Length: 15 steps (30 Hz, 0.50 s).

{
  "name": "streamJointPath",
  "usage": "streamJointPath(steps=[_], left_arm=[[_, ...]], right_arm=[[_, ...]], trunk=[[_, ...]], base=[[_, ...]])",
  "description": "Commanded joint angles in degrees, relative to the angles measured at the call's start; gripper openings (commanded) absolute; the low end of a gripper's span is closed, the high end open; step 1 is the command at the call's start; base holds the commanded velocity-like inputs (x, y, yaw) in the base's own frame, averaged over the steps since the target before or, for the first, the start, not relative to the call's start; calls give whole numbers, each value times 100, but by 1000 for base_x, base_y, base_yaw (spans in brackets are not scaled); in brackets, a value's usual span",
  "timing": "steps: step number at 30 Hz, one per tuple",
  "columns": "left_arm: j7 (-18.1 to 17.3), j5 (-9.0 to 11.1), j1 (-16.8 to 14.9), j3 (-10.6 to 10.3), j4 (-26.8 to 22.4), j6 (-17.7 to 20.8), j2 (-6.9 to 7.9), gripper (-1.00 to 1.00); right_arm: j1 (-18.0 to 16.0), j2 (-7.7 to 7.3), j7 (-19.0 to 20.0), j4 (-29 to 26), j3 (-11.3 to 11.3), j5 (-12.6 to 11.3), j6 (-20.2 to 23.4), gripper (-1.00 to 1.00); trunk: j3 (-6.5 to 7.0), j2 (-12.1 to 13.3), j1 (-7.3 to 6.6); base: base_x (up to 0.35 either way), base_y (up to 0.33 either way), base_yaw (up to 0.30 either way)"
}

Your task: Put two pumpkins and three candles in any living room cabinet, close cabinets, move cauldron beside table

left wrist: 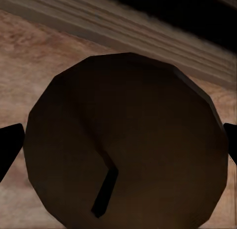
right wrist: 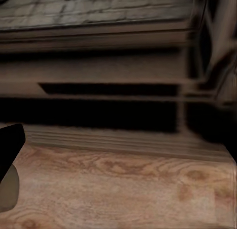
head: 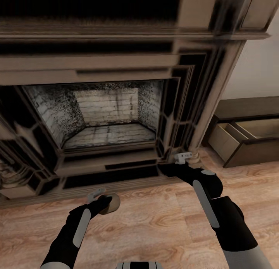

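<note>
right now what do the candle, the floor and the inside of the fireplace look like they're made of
Candle: looks like matte wax, a taupe faceted cylinder with a dark wick on its flat end, seen in the left wrist view.
Floor: wood planks with a light sheen, going by the grain and knots.
Fireplace interior: pale brick or stone, rough and sooty; mortar lines show.
The left gripper holds the candle.

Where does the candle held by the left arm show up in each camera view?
Head view: candle low and left of centre, at the left gripper.
Left wrist view: candle close up, flat top and wick facing the camera.
Right wrist view: cannot confirm it.
Shared landmark: fireplace base.
</note>
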Motion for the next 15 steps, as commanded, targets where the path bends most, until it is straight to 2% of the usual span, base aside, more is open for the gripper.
streamJointPath(steps=[1, 5, 7, 8, 9, 11, 12, 13, 15], left_arm=[[42, 69, -1, 8, -11, 30, -4, -100], [42, 71, -1, 4, -2, 31, -3, -100], [31, 75, -4, 0, 98, 17, -6, -100], [22, 78, -9, -9, 228, 1, -11, -100], [14, 77, -12, -41, 441, -66, -41, -100], [20, 80, -11, -58, 497, -165, -90, -100], [-18, 100, -5, -104, 536, -215, -161, -100], [-47, 160, -3, -188, 551, -228, -180, -100], [-55, 407, -7, -373, 572, -243, -183, -100]], right_arm=[[-5, -3, 34, -3, 2, 37, 24, 100], [-6, -6, 34, -4, -2, 40, 24, 100], [5, -14, 25, 0, -7, 56, 207, 100], [17, -24, 14, 2, -28, 67, 439, 100], [45, -257, -2, 4, -167, 84, 873, 100], [76, -549, -8, 4, -374, 89, 953, 100], [92, -688, -14, 4, -651, 92, 953, 100], [97, -723, -16, 5, -786, 93, 953, 100], [104, -760, -22, 5, -944, 98, 953, 100]], trunk=[[18, 0, -3], [107, 5, -14], [151, 8, -19], [173, 9, -21], [195, 10, -24], [240, 13, -29], [262, 14, -32], [284, 16, -34], [328, 18, -40]], base=[[-2, 0, -279], [-1, 0, -279], [0, 0, -279], [0, 0, -279], [0, 0, -279], [0, 0, -279], [0, 0, -279], [0, 0, -279], [0, 0, -279]])
